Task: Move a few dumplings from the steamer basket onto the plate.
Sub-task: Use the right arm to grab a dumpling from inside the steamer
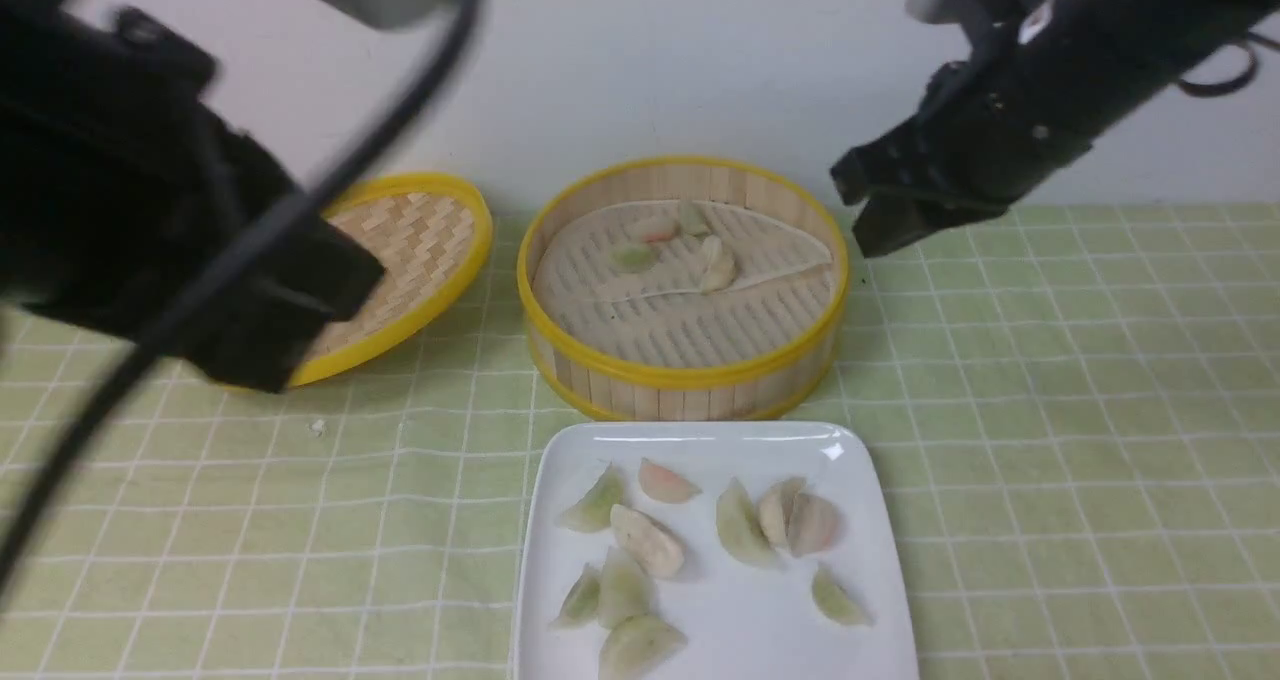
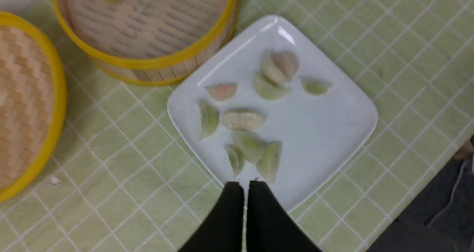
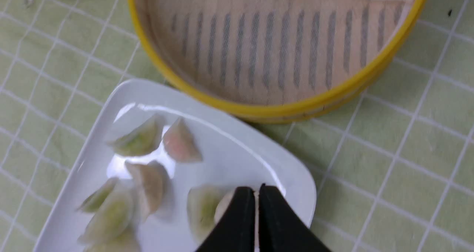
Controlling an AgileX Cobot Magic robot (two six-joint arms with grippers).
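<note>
Lower centre, nearest the lens: plate (image 1: 745, 615); carried ten dumplings (image 1: 647, 540), green, whitish and pinkish. Mid-frame, just behind: steamer basket (image 1: 690, 390); kept a few more on the liner (image 1: 680, 320) by the far wall. Upper left: woven lid (image 1: 420, 240), on checked cloth (image 1: 1050, 410). Left gripper (image 2: 244, 187), right gripper (image 3: 256, 192): fingers pressed together, gripped nothing, hung raised at the frame's left and upper right.
</note>
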